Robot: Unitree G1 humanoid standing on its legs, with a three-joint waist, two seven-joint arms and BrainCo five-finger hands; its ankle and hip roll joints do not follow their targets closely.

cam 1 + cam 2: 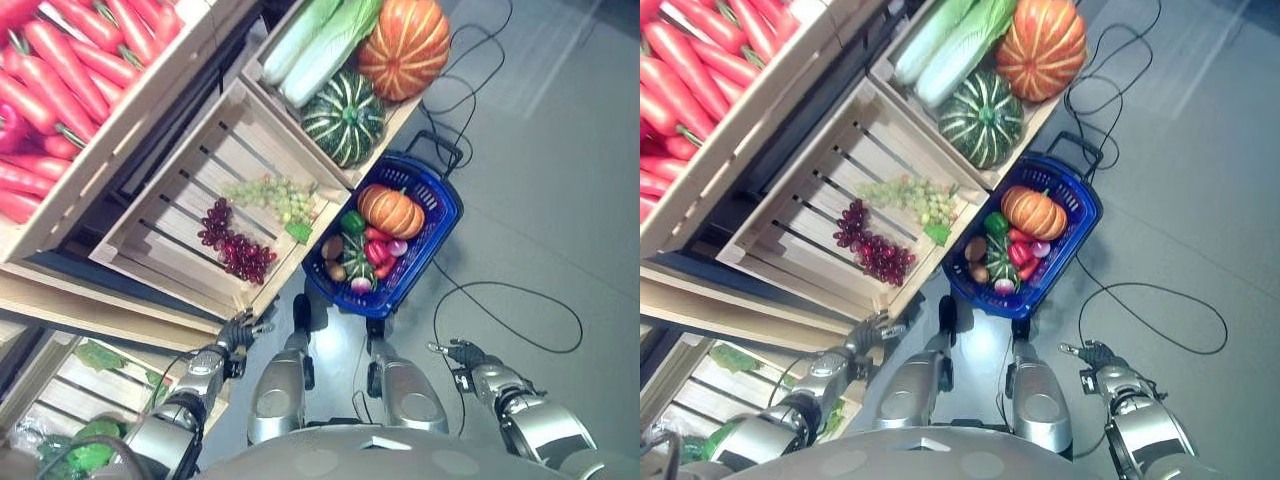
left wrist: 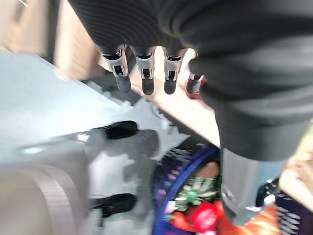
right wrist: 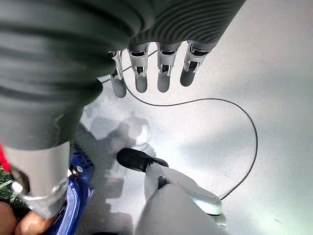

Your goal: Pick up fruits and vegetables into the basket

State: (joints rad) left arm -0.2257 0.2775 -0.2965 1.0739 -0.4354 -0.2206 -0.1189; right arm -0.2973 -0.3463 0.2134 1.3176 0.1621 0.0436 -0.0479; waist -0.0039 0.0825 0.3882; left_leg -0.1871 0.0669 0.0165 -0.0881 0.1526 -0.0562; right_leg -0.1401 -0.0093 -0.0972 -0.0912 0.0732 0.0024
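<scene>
Both hands hanging low, holding nothing.
The left hand point(image 1: 238, 331) is hovering below the grape crate point(image 1: 160, 235), the right hand point(image 1: 462, 354) over the floor, fingers relaxed; the basket point(image 1: 436, 226) is sitting between, its vegetables partly overlapping.

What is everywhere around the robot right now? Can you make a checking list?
Surface: grey floor.
Job's things: blue basket on the floor, holding an orange pumpkin and small produce; red grapes and green grapes in a wooden crate.
Clutter: nothing seen.
Hands: left hand and right hand empty, fingers straight.
Cables: black cable looping on the floor.
Surroundings: carrots, big pumpkins, cabbage on shelves.
</scene>
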